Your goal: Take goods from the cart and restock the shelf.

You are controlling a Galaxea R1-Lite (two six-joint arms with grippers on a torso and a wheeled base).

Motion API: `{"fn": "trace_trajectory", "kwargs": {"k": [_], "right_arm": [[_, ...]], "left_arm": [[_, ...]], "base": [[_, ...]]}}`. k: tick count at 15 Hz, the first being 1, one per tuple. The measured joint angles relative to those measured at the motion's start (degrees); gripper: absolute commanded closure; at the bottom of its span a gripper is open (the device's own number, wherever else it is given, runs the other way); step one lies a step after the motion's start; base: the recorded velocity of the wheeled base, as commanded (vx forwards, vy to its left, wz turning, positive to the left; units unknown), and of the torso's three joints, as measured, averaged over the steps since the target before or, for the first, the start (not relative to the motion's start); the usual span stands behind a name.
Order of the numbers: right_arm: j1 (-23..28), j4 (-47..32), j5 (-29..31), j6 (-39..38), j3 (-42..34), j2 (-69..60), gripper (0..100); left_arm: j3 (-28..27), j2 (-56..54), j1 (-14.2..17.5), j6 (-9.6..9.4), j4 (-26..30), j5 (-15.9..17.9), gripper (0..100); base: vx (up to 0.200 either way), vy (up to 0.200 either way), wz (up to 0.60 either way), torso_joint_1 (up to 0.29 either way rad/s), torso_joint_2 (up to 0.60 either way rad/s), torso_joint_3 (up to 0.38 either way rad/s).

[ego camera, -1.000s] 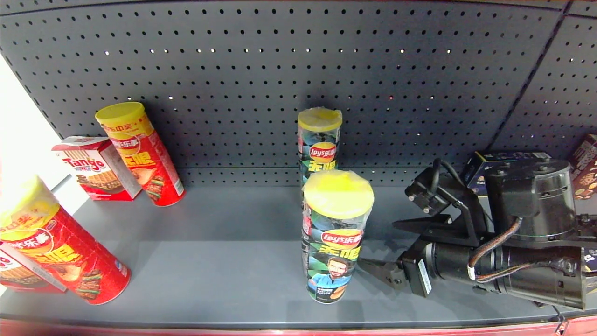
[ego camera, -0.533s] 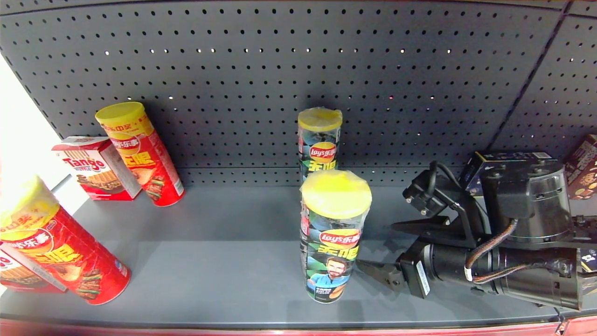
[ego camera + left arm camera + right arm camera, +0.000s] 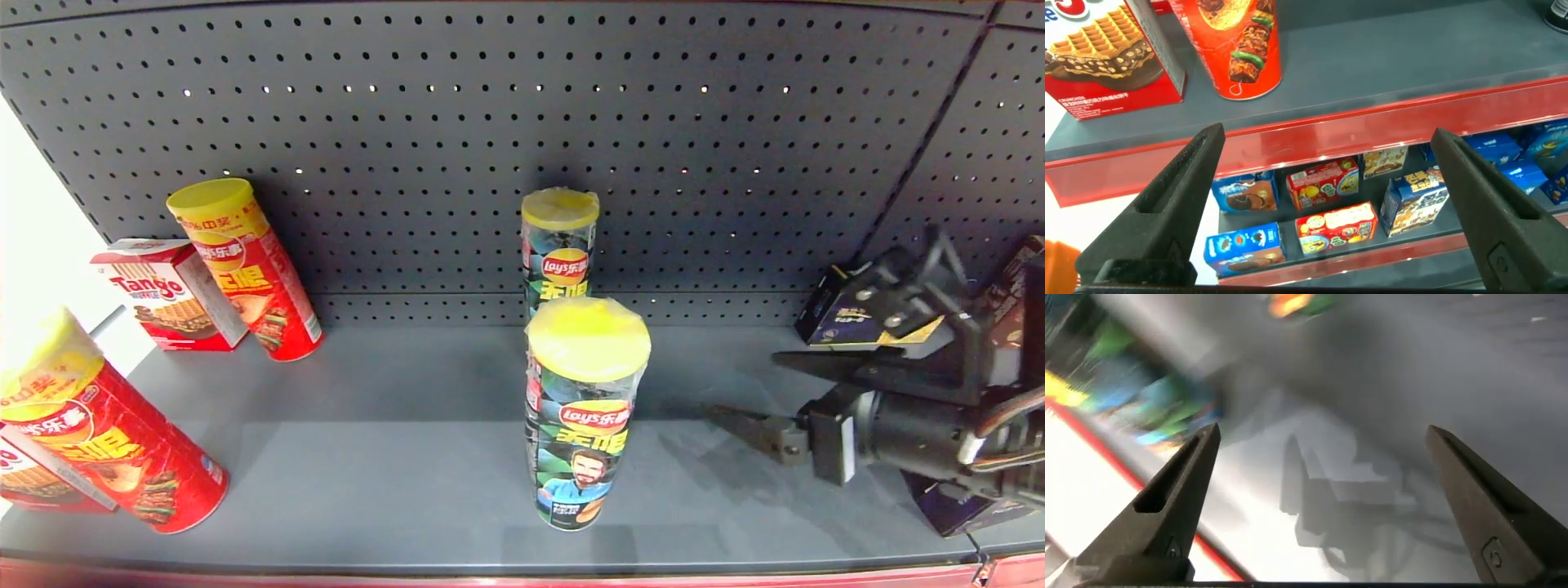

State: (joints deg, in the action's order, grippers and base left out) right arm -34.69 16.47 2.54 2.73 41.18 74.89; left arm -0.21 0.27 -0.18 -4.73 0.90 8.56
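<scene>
The dark-wrapped cylindrical chip can with a yellow plastic lid (image 3: 584, 408) stands upright on the grey metal shelf (image 3: 392, 425), hiding the lower half of an identical can (image 3: 559, 241) right behind it. The right gripper (image 3: 751, 385) hangs off to its right, not touching, jaws spread wide and empty, though its own wrist view is just a blurry smear. The left gripper (image 3: 1327, 135) is gaping and empty too, out in front of the red shelf edge (image 3: 1503, 94), and the dark cardboard box (image 3: 833, 318) at far right is half covered by the arm.

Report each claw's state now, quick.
Left claw: open, holding nothing.
Right claw: open, holding nothing, clear of the front chips can.
</scene>
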Motion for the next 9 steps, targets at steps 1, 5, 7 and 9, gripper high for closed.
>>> {"fn": "trace_trajectory", "kwargs": {"k": [1,5,7,9], "right_arm": [[2.7,0.0,0.2,-0.3,-0.4,-3.2,0],[15.5,-0.2,2.8,-0.8,-5.4,-20.0,0],[21.2,-0.5,4.0,-0.8,-11.0,-30.5,0],[26.7,-2.3,4.3,-0.7,-18.2,-42.0,0]], "left_arm": [[0.0,0.0,0.0,-0.02,0.0,0.0,0],[0.0,0.0,0.0,-0.02,0.0,0.0,0],[0.0,0.0,0.0,-0.02,0.1,0.0,0],[0.0,0.0,0.0,0.05,0.1,0.0,0]], "base": [[0.0,0.0,0.0,0.0,0.0,0.0],[0.0,0.0,0.0,0.0,0.0,0.0],[0.0,0.0,0.0,0.0,0.0,0.0],[0.0,0.0,0.0,0.0,0.0,0.0]]}}
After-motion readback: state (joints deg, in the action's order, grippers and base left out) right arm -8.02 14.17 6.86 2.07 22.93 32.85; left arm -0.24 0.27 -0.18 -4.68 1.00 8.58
